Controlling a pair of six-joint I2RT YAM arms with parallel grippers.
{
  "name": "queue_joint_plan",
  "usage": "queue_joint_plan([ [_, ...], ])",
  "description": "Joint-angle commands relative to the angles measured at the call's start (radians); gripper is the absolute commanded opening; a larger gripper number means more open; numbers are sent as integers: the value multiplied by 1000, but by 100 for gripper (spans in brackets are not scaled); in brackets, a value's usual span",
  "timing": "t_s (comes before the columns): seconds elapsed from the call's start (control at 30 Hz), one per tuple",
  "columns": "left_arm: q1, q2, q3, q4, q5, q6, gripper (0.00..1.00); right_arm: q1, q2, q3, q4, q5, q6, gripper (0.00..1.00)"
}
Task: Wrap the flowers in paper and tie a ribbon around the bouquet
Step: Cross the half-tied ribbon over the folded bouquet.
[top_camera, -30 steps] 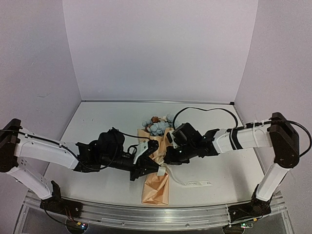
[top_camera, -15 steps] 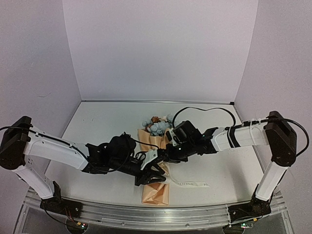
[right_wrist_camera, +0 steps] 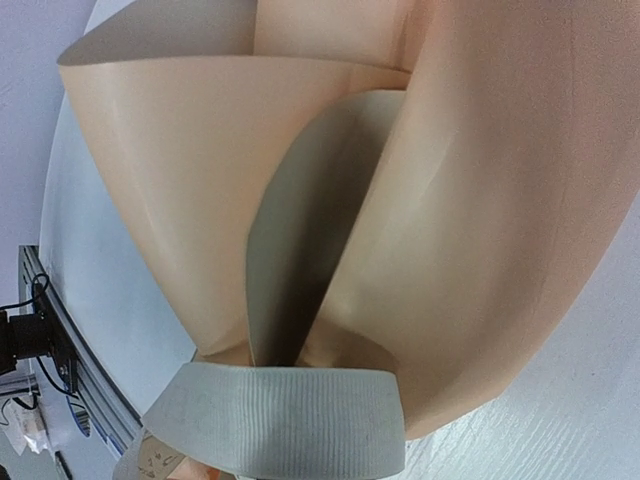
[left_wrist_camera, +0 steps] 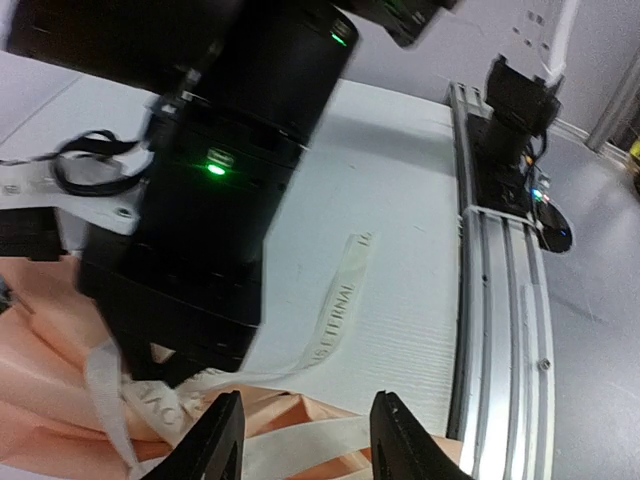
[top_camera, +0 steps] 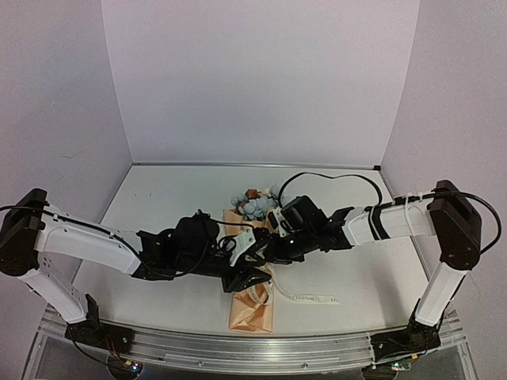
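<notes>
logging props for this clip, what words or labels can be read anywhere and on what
"ETERNAL": dark print on the ribbon, along its tail lying on the table.
More letters on the ribbon where it crosses the paper: too blurred to read.
In the top view the ribbon's print is too small to read.
No other text is legible.

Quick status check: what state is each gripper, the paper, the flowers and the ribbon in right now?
left gripper: open, over the paper cone.
right gripper: shut, down at the cone's middle.
paper: rolled into a cone, lying down.
flowers: inside the cone, blooms out at its far end.
ribbon: draped across the cone, one end loose on the table; no knot visible.
</notes>
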Motion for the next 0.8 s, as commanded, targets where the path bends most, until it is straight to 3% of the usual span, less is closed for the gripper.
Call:
queue_joint_plan([
  [0.0, 32, -95, 5, 50, -224, -61, 46, -4, 16, 4, 26, -11, -21, 0],
  [0.13, 112, -62, 36, -36, -206, -111, 38, -4, 10, -2, 31, -9, -35, 0],
  [0.23, 164, -13, 73, -100, -114, -132, 34, -4, 5, -10, 36, -4, -46, 0],
  [0.43, 174, 73, 145, -178, -13, -108, 38, -4, 6, -20, 59, -8, -48, 0],
  [0.77, 174, 147, 205, -242, -108, -108, 38, -4, -2, -53, 137, 4, -51, 0],
])
